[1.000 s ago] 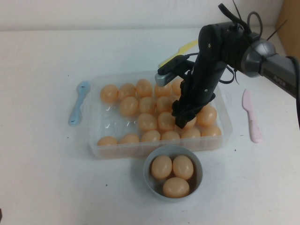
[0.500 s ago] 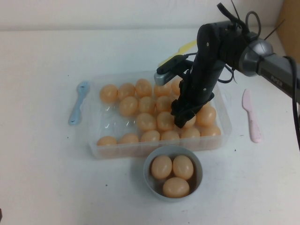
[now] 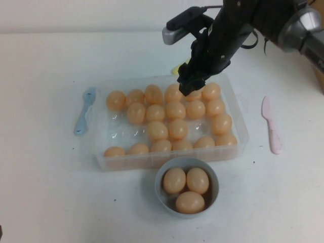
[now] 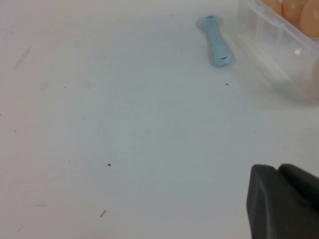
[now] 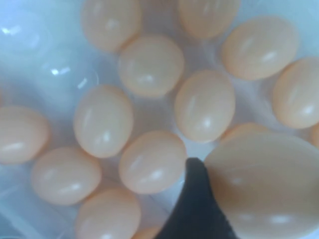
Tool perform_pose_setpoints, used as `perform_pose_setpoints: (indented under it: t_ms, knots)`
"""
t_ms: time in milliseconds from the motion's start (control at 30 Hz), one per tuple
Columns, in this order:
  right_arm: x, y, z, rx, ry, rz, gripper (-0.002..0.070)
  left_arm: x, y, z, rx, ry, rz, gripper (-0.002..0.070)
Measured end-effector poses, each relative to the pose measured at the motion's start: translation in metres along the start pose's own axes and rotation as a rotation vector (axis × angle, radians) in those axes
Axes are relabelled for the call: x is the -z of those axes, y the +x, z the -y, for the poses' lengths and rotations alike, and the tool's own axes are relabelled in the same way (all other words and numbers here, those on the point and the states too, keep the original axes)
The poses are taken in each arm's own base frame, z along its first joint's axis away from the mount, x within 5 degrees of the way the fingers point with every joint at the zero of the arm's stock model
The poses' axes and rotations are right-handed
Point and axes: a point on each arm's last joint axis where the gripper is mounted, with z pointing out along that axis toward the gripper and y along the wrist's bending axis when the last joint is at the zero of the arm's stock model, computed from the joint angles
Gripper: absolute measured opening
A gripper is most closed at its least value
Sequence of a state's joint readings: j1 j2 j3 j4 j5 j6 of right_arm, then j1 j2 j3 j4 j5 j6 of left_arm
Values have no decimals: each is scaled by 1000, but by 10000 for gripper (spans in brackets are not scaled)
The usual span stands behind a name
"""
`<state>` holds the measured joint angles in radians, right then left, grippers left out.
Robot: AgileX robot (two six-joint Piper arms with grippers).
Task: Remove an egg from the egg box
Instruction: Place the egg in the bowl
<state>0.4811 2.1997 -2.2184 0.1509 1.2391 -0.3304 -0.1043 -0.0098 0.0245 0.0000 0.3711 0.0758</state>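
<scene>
The egg (image 5: 264, 184) sits clamped in the fingers of my right gripper (image 3: 188, 85), which are closed around it and hold it up above the far edge of the egg box (image 3: 101, 152), clear of the rest; from the high view it is mostly hidden behind the dark fingers, so I cannot tell which way its tip points there. In my right wrist view it fills the near corner as a big, smooth, matte peach-tan oval with soft highlights, its long axis lying roughly across the picture, with one dark finger (image 5: 197, 209) pressed against its side. Below it the box is a shallow rectangular tray of clear, translucent plastic with rounded corners and moulded dimples, several of them bare on the side toward my left arm. The other eggs (image 3: 157, 130) in it look just like mine, small rounded ovals lying at mixed angles. Just in front of the box stands a round grey-blue bowl (image 3: 160, 188) holding three more eggs. A pale blue plastic spoon (image 3: 85, 110) lies beside the box on my left and a pink plastic knife on my right, both flat on the white worktop (image 3: 45, 192). My left gripper (image 4: 284, 204) hangs low over bare worktop near the blue spoon; it is shut.
</scene>
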Motion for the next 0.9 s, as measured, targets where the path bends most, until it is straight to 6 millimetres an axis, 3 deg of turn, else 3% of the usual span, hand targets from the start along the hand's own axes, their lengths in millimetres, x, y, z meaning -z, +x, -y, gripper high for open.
perform_pose_setpoints:
  t_ms: [133,267,433,600,900]
  knots:
    - [34,-2,-6,-12,11,58,453,0,0,0,0,0,0,-5]
    - [59,10,-22,-13,-8,56,453,0,0,0,0,0,0,-5]
    - [50,43,-59,20,-79,-74,453,0,0,0,0,0,0,-5]
    - [27,70,-95,74,-145,-210,453,0,0,0,0,0,0,-5]
    - [0,78,-115,91,-200,-278,453,0,0,0,0,0,0,-5]
